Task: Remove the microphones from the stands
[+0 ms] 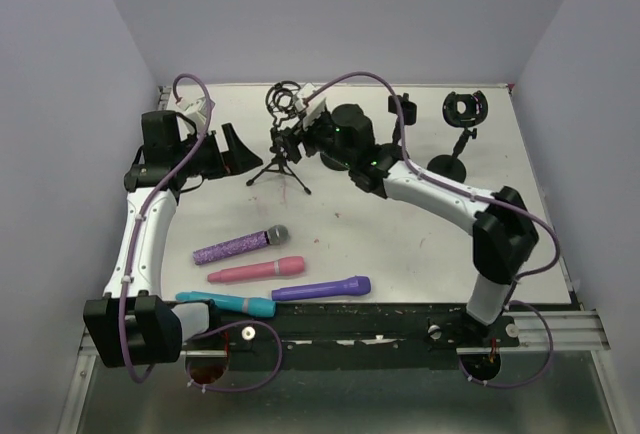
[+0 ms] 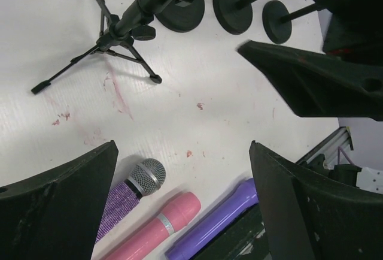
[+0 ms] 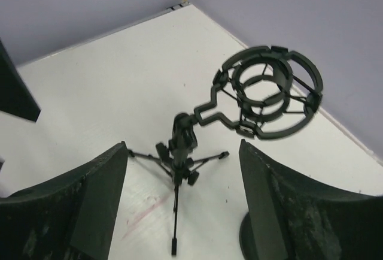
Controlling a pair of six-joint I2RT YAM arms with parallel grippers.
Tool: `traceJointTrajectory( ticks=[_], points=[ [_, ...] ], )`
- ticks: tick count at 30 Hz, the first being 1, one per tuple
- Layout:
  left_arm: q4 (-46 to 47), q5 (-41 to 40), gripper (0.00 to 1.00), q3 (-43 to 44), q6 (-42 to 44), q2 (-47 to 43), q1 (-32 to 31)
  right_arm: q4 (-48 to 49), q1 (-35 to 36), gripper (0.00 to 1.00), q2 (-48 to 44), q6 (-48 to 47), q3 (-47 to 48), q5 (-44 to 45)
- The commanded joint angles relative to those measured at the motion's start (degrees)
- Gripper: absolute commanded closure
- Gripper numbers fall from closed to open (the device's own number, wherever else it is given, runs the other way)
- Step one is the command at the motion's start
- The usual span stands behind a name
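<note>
A black tripod stand point(image 1: 279, 159) stands at the back of the table, and its round shock mount point(image 1: 285, 100) holds no microphone. In the right wrist view the mount point(image 3: 269, 92) is an empty ring above the tripod point(image 3: 179, 146). My right gripper point(image 1: 298, 136) is open right beside the stand, with its jaws point(image 3: 182, 152) either side of the tripod in its own view. My left gripper point(image 1: 232, 150) is open and empty, just left of the stand. Several microphones lie near the front: glitter purple point(image 1: 240, 244), pink point(image 1: 255, 271), purple point(image 1: 320, 289) and teal point(image 1: 225, 302).
Three more stands with round bases are at the back, from the middle to the right point(image 1: 447, 164), one carrying an empty shock mount point(image 1: 464, 107). Their bases show in the left wrist view point(image 2: 233, 8). The right arm point(image 1: 440, 194) crosses the table's right half. Walls enclose the table's back and sides.
</note>
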Motion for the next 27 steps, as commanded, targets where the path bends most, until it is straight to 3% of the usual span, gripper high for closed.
traceJointTrajectory(
  ticks=[1, 4, 9, 14, 16, 18, 20, 27],
  points=[
    [1.13, -4.7, 0.02, -1.32, 2.4, -2.46, -0.27, -8.21, 0.35, 0.15, -10.48, -4.16, -7.19, -0.52],
    [1.31, -8.12, 0.02, -1.41, 3.45, -2.46, -0.54, -15.41, 0.26, 0.0, -14.27, -2.51, -8.0, 2.11],
    [0.08, -17.17, 0.02, 0.61, 6.7, -2.81, -0.89, -37.89, -2.46, 0.0, -15.42, 3.56, 0.25, -0.06],
    [1.57, -23.59, 0.02, 2.11, 10.74, -3.86, -0.89, -49.87, -11.84, 0.0, -18.58, 7.68, 1.14, -3.06],
    [3.76, -24.74, 0.02, 1.94, 13.72, -5.26, -1.06, -52.25, -15.63, 0.0, -18.15, 12.95, 2.19, 2.08],
    [5.7, -25.27, 0.01, 1.67, 16.97, -6.41, -1.33, -54.01, -16.09, 0.0, -17.18, 16.04, 3.86, 14.55],
    [6.14, -25.27, 0.01, 1.76, 20.56, -6.68, -1.42, -51.4, -16.17, 0.0, -18.84, 15.97, 2.74, 19.42],
    [-0.08, -29.66, 0.02, 6.93, 23.76, -2.47, -1.5, -47.44, -16.17, 0.0, -21.48, 16.49, -1.04, 18.3]
  ],
)
